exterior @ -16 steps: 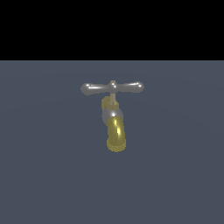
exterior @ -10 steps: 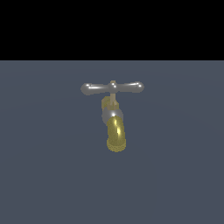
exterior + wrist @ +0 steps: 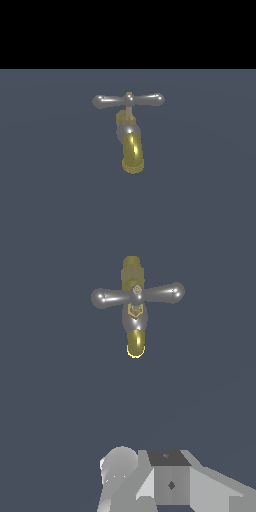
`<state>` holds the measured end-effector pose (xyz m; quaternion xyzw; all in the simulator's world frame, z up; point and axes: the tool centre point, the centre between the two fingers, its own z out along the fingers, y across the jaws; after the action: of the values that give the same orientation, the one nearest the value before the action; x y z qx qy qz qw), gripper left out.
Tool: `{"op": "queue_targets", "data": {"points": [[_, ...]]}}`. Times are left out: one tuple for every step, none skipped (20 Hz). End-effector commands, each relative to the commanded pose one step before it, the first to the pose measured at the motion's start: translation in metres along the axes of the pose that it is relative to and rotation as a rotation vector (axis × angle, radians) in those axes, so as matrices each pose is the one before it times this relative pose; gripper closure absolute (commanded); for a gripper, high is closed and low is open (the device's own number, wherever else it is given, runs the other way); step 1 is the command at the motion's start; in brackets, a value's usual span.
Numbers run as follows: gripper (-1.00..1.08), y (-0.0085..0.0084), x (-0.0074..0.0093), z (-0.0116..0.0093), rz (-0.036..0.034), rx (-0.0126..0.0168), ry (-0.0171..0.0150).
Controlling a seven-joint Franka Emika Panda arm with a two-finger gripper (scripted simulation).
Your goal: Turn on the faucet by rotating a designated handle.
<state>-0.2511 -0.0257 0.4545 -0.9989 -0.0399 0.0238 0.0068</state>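
Note:
The faucet [image 3: 131,145] stands on a flat grey-blue floor in the middle of the exterior view, its gold curved spout ending in a ridged rim. A silver collar and thin brass stem rise from it. The handle [image 3: 128,100], a slim silver crossbar with bulbous ends, lies level on top. In the wrist view the faucet [image 3: 135,341] and the handle [image 3: 137,295] are seen from above, far from my gripper [image 3: 167,478]. Only grey parts of the gripper show at the picture's edge, and its jaws cannot be made out. The arm does not show in the exterior view.
The grey-blue floor [image 3: 200,200] spreads all around the faucet, with a black band behind it. No other objects show.

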Motion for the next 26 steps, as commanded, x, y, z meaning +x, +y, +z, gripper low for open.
{"op": "queue_targets", "data": {"points": [[1.08, 0.00596, 0.00182, 0.00673, -0.04189, -0.00138, 0.00027], [1.08, 0.00278, 0.00085, 0.00308, -0.01935, -0.00064, 0.00021], [1.08, 0.00296, 0.00090, 0.00327, -0.02054, -0.00068, 0.00023], [1.08, 0.00313, 0.00096, 0.00346, -0.02175, -0.00073, 0.00024], [1.08, 0.00330, 0.00101, 0.00364, -0.02288, -0.00077, 0.00025], [1.08, 0.00336, 0.00103, 0.00371, -0.02327, -0.00079, 0.00026], [1.08, 0.00337, 0.00104, 0.00372, -0.02332, -0.00080, 0.00026], [1.08, 0.00339, 0.00104, 0.00372, -0.02336, -0.00080, 0.00026], [1.08, 0.00340, 0.00105, 0.00373, -0.02339, -0.00081, 0.00026], [1.08, 0.00341, 0.00105, 0.00374, -0.02342, -0.00082, 0.00026], [1.08, 0.00342, 0.00106, 0.00374, -0.02346, -0.00083, 0.00026], [1.08, 0.00343, 0.00106, 0.00375, -0.02350, -0.00083, 0.00026], [1.08, 0.00345, 0.00107, 0.00375, -0.02353, -0.00084, 0.00026], [1.08, 0.00346, 0.00107, 0.00376, -0.02356, -0.00085, 0.00026], [1.08, 0.00347, 0.00107, 0.00377, -0.02359, -0.00086, 0.00026], [1.08, 0.00348, 0.00108, 0.00377, -0.02362, -0.00086, 0.00026], [1.08, 0.00349, 0.00108, 0.00378, -0.02364, -0.00087, 0.00026], [1.08, 0.00350, 0.00109, 0.00378, -0.02366, -0.00088, 0.00026], [1.08, 0.00351, 0.00109, 0.00378, -0.02369, -0.00089, 0.00025], [1.08, 0.00352, 0.00110, 0.00379, -0.02370, -0.00089, 0.00025], [1.08, 0.00353, 0.00110, 0.00379, -0.02371, -0.00090, 0.00025], [1.08, 0.00354, 0.00110, 0.00379, -0.02372, -0.00091, 0.00025], [1.08, 0.00354, 0.00111, 0.00379, -0.02372, -0.00092, 0.00024], [1.08, 0.00355, 0.00111, 0.00379, -0.02372, -0.00092, 0.00024], [1.08, 0.00355, 0.00112, 0.00379, -0.02371, -0.00093, 0.00023], [1.08, 0.00356, 0.00112, 0.00379, -0.02369, -0.00093, 0.00023]]}}
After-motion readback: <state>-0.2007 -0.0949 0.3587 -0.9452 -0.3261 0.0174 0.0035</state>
